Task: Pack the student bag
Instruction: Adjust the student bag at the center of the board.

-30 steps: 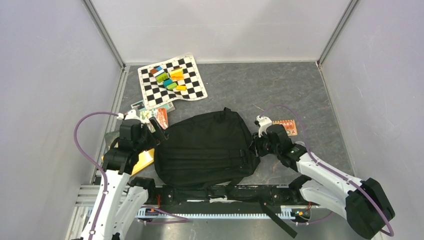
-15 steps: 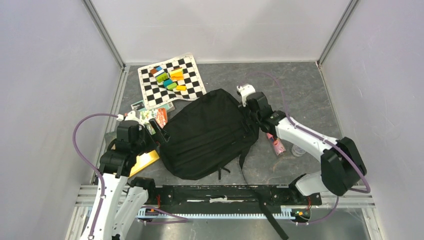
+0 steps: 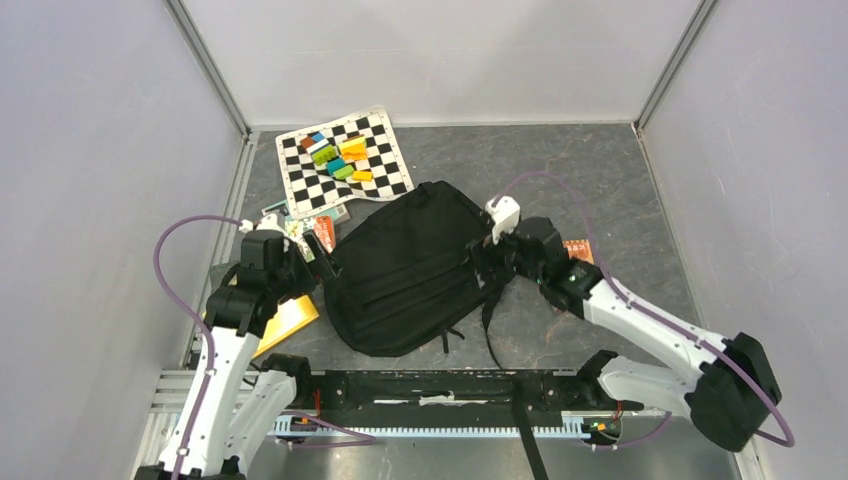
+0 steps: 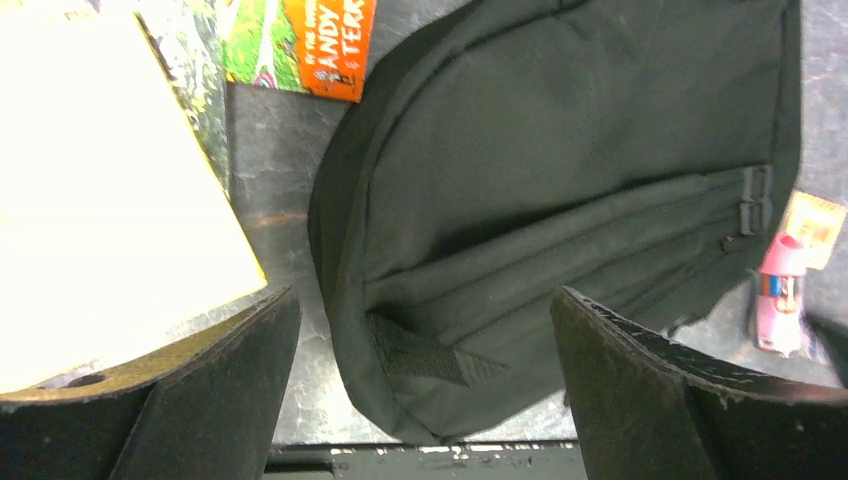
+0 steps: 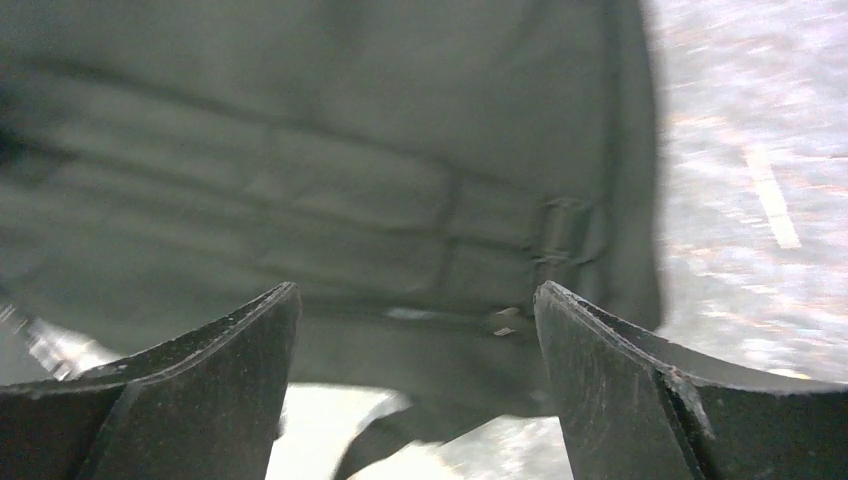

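The student bag (image 3: 410,270) is a large black backpack lying flat in the middle of the table, zipped side down, with straps trailing from its near right edge (image 3: 490,320). My left gripper (image 3: 325,263) is open just off the bag's left edge. In the left wrist view the bag's rounded end (image 4: 560,180) lies below the left gripper (image 4: 420,300). My right gripper (image 3: 482,262) is open at the bag's right edge. In the right wrist view, the right gripper (image 5: 415,290) hovers over blurred black fabric and a buckle (image 5: 565,230), holding nothing.
A checkered mat (image 3: 390,185) with coloured blocks lies at the back left. A yellow book (image 3: 285,320) and an orange-covered book (image 3: 322,232) sit left of the bag. An orange card (image 3: 578,250) and a pink tube (image 4: 780,290) lie to its right. A black rail (image 3: 450,385) runs along the near edge.
The right gripper dragged the bag away from the near edge and turned it, then opened and let go, drawing back to the bag's right edge. The left arm barely moved.
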`<action>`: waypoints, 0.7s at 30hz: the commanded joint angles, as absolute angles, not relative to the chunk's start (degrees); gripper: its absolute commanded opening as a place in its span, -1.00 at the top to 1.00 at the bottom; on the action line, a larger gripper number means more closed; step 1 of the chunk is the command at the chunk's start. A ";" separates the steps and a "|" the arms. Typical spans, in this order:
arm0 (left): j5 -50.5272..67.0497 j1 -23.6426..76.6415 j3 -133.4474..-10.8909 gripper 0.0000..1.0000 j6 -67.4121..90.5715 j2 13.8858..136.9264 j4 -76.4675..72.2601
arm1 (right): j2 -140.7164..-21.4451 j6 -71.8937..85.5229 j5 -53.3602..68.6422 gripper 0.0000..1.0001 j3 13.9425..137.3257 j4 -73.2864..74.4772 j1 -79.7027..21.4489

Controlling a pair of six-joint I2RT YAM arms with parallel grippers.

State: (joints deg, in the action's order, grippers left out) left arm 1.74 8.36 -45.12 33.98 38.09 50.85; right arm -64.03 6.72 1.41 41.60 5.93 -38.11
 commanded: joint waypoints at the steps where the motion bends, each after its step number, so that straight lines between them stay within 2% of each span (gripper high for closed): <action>1: -4.06 8.09 -46.85 -0.99 28.56 41.88 42.33 | -58.37 14.59 6.29 -0.84 34.56 -1.35 -44.98; 5: -10.13 8.09 -45.38 -0.99 24.91 43.42 36.11 | -56.64 21.28 3.06 -0.85 28.12 -10.30 -53.85; 9: -14.94 8.09 -43.36 -0.99 24.07 43.62 34.08 | -61.43 23.74 -5.38 -0.77 28.64 -15.64 -64.19; 13: -13.63 8.09 -42.03 -0.99 24.98 41.31 33.66 | -70.62 22.56 -11.77 -0.75 34.97 -19.08 -73.53; 17: -16.83 8.09 -42.05 -0.99 24.37 39.98 33.50 | -80.92 21.53 -12.29 -0.74 42.41 -22.95 -77.26; 21: -17.91 8.09 -42.21 -0.99 24.81 40.13 34.36 | -89.48 18.37 -9.77 -0.56 50.21 -23.93 -78.05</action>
State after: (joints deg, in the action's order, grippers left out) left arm -14.92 8.36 -41.80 26.85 40.34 36.34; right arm -84.03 20.97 -9.06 42.57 -18.04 -77.60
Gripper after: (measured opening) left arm 0.994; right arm 0.800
